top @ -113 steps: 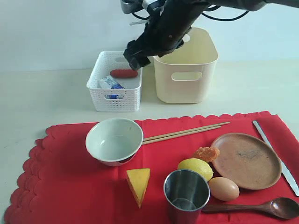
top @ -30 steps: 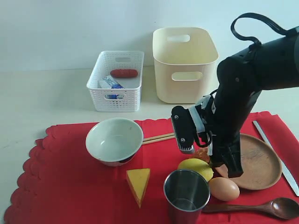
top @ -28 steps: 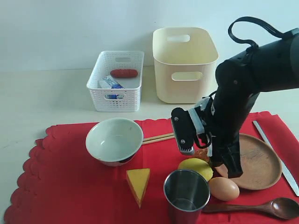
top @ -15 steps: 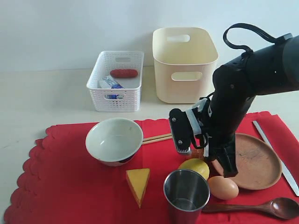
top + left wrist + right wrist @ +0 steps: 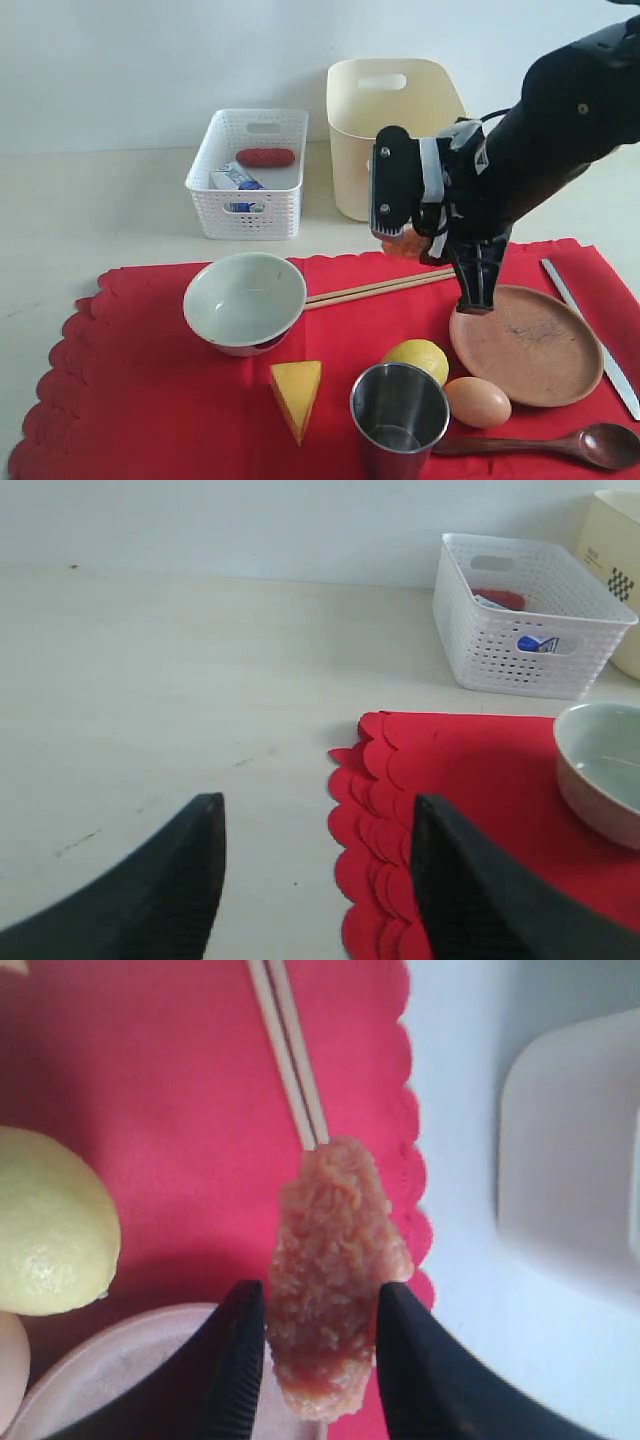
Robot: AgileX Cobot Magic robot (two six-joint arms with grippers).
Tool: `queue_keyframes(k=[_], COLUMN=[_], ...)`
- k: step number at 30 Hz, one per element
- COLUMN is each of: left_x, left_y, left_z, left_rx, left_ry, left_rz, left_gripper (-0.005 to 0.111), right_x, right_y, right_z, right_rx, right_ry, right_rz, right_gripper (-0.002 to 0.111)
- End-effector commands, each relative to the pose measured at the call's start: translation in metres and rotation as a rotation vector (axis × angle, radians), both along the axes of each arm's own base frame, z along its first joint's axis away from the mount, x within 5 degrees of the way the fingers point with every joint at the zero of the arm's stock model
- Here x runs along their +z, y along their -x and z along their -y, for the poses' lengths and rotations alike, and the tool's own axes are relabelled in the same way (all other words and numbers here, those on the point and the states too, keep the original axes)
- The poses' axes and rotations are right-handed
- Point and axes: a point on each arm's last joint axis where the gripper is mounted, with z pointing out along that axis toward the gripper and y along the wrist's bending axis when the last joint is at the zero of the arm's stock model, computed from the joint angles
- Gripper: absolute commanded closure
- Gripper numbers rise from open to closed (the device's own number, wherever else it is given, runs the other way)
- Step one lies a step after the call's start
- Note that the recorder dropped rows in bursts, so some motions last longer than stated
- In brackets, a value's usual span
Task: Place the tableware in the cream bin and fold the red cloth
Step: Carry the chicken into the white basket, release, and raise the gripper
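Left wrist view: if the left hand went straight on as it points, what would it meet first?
Probably the bare table, just beside the red cloth and its scalloped edge; nothing stands between the left hand and it. Depth is hard to judge.

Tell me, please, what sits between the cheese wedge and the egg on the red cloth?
The steel cup stands between the cheese wedge and the egg, with the lemon just behind it; the exterior view shows this.

Bulky glossy black right arm (image 5: 570,100), a pale grey screw-dotted panel (image 5: 385,190) on its right tool (image 5: 318,1360); the left tool (image 5: 318,890) has matte black tapered fingers (image 5: 190,880)
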Motion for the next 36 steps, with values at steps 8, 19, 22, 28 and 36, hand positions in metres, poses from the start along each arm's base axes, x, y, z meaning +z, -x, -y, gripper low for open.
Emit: queue_keyframes(k=[8,19,22,28,36], left_x=[0.0,0.0,0.0,0.0,0.0], left_y=[0.0,0.0,0.0,0.0,0.0], left_z=[0.0,0.0,0.0,0.0,0.0], left_rx=[0.002,0.002,0.002,0.002,0.002], left_ry=[0.007,0.007,0.007,0.007,0.007], left_rz=[0.012,0.012,0.012,0.012,0.012], left_gripper=[0.052,0.052,0.052,0.052,0.052], right_x=[0.024,0.037,0.029,0.005,-0.015], right_y=[0.001,-0.017,-0.026,-0.057,-0.109], right_z=[-0.015,-0.044,-0.057,-0.081,-0.102], right_rx=[-0.162,-0.451,-0.449,-0.487,-0.553], right_ry=[-0.349,-0.791,-0.842,-0.906,-0.948], right_rz=[0.036,-0.14,-0.237,-0.336,-0.238], right_gripper=[0.108,0.108,0.108,0.108,0.108])
